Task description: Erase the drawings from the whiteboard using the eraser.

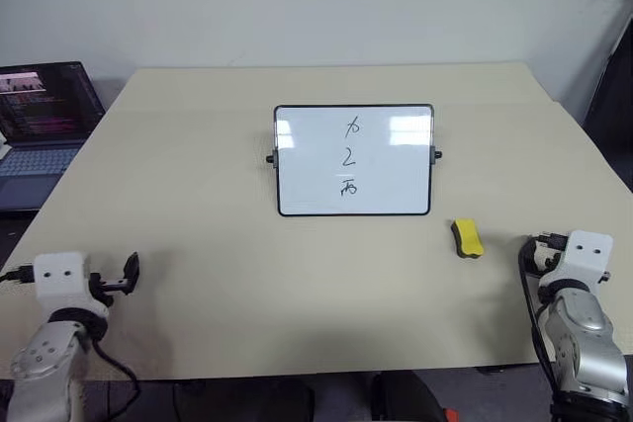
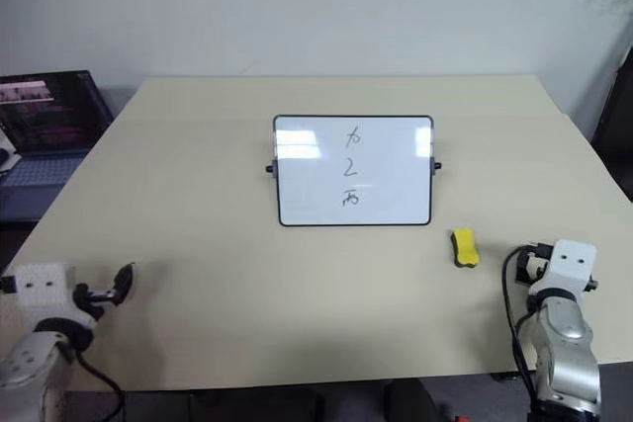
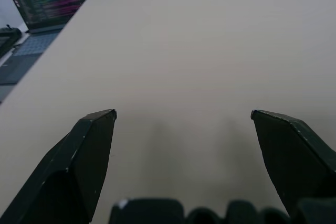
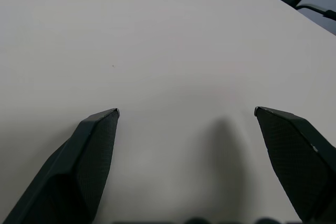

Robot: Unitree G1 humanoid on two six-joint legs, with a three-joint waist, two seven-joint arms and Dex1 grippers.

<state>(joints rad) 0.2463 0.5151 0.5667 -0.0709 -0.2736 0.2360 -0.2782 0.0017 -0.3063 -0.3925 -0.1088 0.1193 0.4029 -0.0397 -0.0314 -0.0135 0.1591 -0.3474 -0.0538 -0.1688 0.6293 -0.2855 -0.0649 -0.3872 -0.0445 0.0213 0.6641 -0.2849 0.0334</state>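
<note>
Jaws of the left gripper (image 3: 184, 116) and the right gripper (image 4: 186, 113) both stand wide apart, holding nothing. On the surface (image 1: 227, 274): 1 laptop (image 1: 45, 130) far left, 1 whiteboard (image 1: 297, 160) at centre bearing 3 drawings (image 1: 348, 157), 1 eraser (image 1: 467, 238) near the right gripper. Nothing is begun; next I judge the right gripper must reach the eraser.

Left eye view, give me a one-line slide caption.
Whiteboard with three drawings stands mid-table; yellow eraser lies untouched near the open right gripper.
</note>
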